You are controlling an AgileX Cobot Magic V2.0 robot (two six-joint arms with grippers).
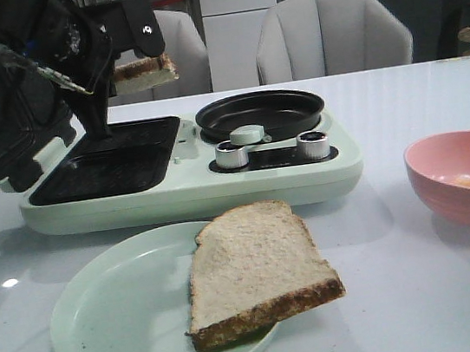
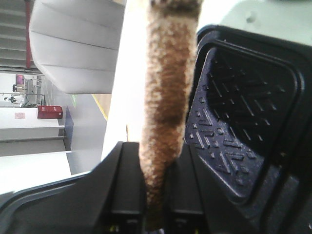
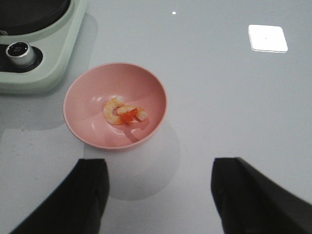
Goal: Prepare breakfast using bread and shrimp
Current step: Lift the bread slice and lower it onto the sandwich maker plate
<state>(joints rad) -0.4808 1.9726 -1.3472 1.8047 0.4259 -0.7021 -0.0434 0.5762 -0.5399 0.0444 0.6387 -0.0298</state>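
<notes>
We see the left pincer (image 1: 127, 64) up high over the breakfast maker (image 1: 189, 160), pinching 1 slice of bread (image 1: 144, 73) between its fingers. In the front view that slice hangs above the open grill plate (image 1: 106, 163), its flat faces roughly level and its free end poking out toward the right. From the left wrist view we catch it edge-on: the brown crust (image 2: 165, 97) runs as a long strip straight away from the fingers (image 2: 124, 190), which press on both faces, with the ribbed grill plate just beside it.

We spot the 2nd slice (image 1: 255, 271) lying flat on the pale green plate (image 1: 107, 325) at the near edge of the bench (image 1: 428, 306). Its rounded top points back toward the appliance, its dark bottom crust faces us, and its right corner overhangs the plate's rim.

Over on the right we have the pink bowl (image 3: 115, 105) standing on the bench, just beside the appliance's corner. The shrimp (image 3: 124, 112) lies curled at its bottom, orange-red and whitish. The right pincer (image 3: 158, 195) hovers above the bench near the bowl, fingers spread wide, touching nothing.
</notes>
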